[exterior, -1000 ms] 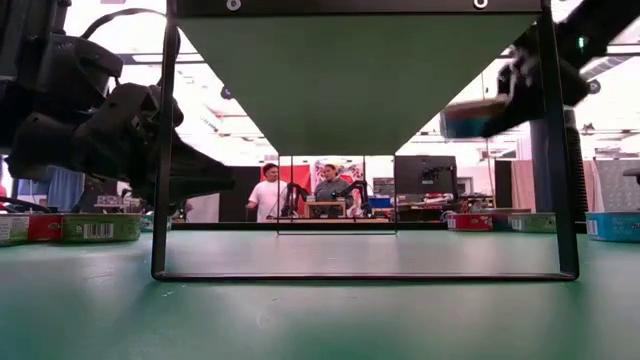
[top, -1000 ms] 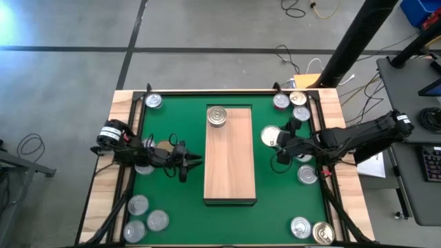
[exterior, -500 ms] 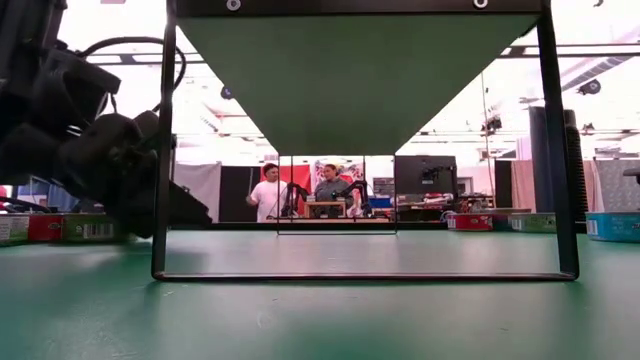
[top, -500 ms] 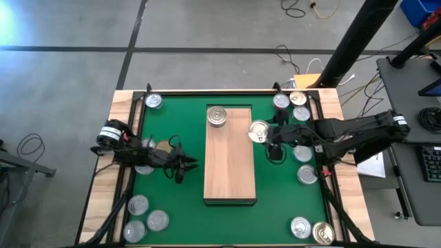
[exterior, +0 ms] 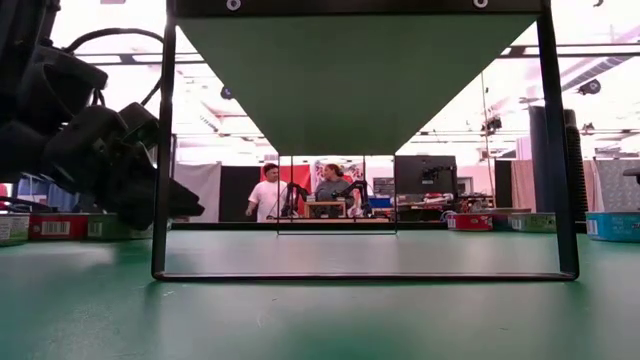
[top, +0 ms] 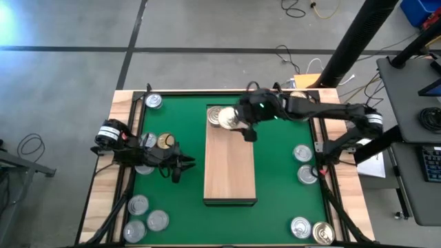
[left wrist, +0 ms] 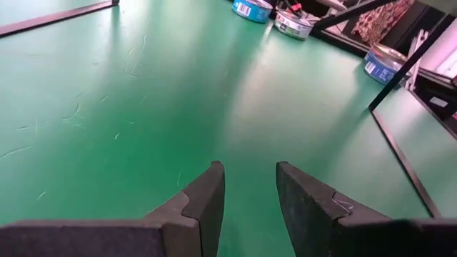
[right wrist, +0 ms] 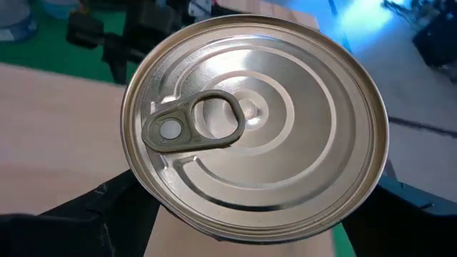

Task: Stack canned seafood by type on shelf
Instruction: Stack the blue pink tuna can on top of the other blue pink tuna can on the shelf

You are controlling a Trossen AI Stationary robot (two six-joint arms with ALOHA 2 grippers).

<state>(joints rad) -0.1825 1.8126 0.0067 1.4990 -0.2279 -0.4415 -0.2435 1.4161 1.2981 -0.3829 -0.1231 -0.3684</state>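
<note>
Placement step underway: right gripper (top: 238,122) is out over the far end of the shelf (top: 231,169), holding a silver-topped tin (right wrist: 255,125) w/ its pull tab up, jaws spread wide around the rim. In the high view that tin sits just beside, maybe partly over, the one tin already on the board (top: 216,116); can't tell from above if the two touch or if the held one is clear of the wood. Right wrist view shows pale wood under the tin, so it's over the shelf, not the green mat (top: 286,186). Left gripper (top: 180,164) waits low over the mat, left of the shelf, fingers (left wrist: 203,207) a narrow gap apart w/ nothing between them. Rest of the tins are off the shelf: one at the far-left corner (top: 154,102), a gold-topped one (top: 165,141) by the left arm, a cluster at near left (top: 147,219), a few along the right edge (top: 302,153) and near-right corner (top: 301,226). My read: task is early, one tin shelved, a second arriving. Next move prob. needs the held tin centred squarely on or beside its match, lowered till it sits flat, then jaws opened and lifted straight off so neither tin gets nudged. Type match can't be checked; labels not visible.
</note>
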